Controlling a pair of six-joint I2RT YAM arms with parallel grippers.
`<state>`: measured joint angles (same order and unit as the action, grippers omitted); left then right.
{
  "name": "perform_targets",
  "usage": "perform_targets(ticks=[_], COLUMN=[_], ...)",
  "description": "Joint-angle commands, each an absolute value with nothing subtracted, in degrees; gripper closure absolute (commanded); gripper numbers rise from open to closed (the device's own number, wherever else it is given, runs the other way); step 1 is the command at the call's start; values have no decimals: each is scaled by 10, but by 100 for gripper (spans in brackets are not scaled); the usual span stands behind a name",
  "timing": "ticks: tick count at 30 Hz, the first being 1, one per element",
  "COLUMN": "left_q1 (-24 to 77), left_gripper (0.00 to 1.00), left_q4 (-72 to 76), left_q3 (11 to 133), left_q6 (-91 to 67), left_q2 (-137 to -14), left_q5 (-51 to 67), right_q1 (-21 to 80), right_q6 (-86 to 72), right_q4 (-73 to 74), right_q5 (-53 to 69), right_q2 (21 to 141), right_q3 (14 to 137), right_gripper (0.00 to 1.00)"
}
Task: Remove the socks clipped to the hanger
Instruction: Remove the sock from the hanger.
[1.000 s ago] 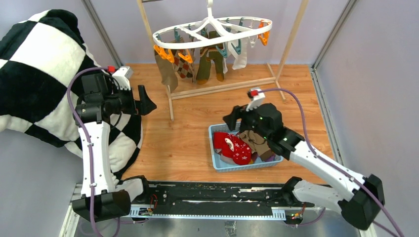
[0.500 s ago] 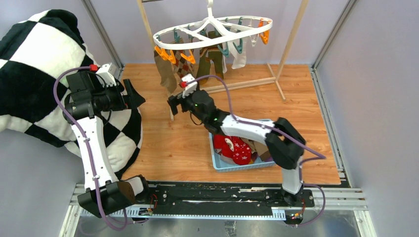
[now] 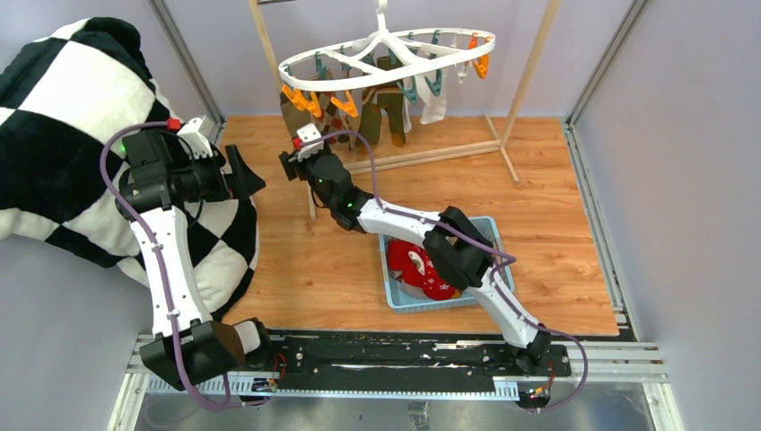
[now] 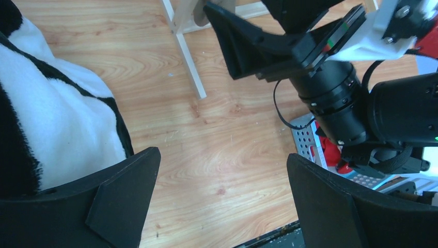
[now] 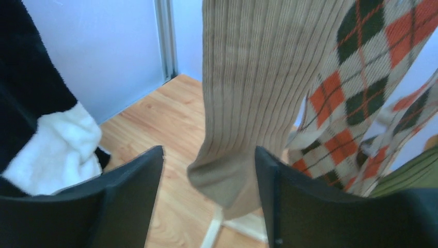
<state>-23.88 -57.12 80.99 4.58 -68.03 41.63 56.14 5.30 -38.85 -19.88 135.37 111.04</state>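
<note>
Closest to the arm bases, a pale blue plastic basket (image 3: 389, 274) sits on the wooden floor, right of centre. A red sock with white marks (image 3: 424, 269) lies in it on top of other fabric. Off to the left, the left gripper (image 4: 222, 157) hovers above the floor beside the big black-and-white checked blanket (image 3: 63, 117). Its jaws stand wide apart with nothing between them.

Beyond the basket, the right arm stretches far and left, up to the hanging laundry. The right gripper (image 5: 209, 152) has a finger on either side of the toe of a tan ribbed sock (image 5: 248, 77). The jaws are parted, not clamped, with a clear gap on one side of the toe. Just right of that sock hangs an orange-and-green argyle sock (image 5: 356, 77).

Farther back and to the right hang a pair of olive socks (image 3: 370, 117) and a white sock (image 3: 437, 106). All are clipped under the large white oval plastic hanger (image 3: 384, 38), which has orange and teal clips round its rim. It hangs within the light wooden rack (image 3: 431, 153) near the far wall.
</note>
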Motion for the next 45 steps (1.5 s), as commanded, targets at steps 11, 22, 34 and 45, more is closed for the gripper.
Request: perform_targets(ticks=[11, 22, 34, 45], left_q1=[-244, -244, -239, -88], left_gripper=[0, 1, 0, 0], left_q4=[-579, -578, -578, -579], left_q3=[787, 770, 747, 741], left_q6=[66, 59, 45, 53], left_q2=[-664, -643, -595, -577], left_q5=[423, 459, 617, 646], right_q1=[536, 538, 564, 559], right_q6=[18, -60, -133, -282], right_q4=[-403, -447, -474, -474], right_q5=[-96, -20, 51, 229], right_q2=[1299, 1140, 903, 730], right_q3=[1104, 916, 633, 518], right_gripper=[100, 100, 100, 100])
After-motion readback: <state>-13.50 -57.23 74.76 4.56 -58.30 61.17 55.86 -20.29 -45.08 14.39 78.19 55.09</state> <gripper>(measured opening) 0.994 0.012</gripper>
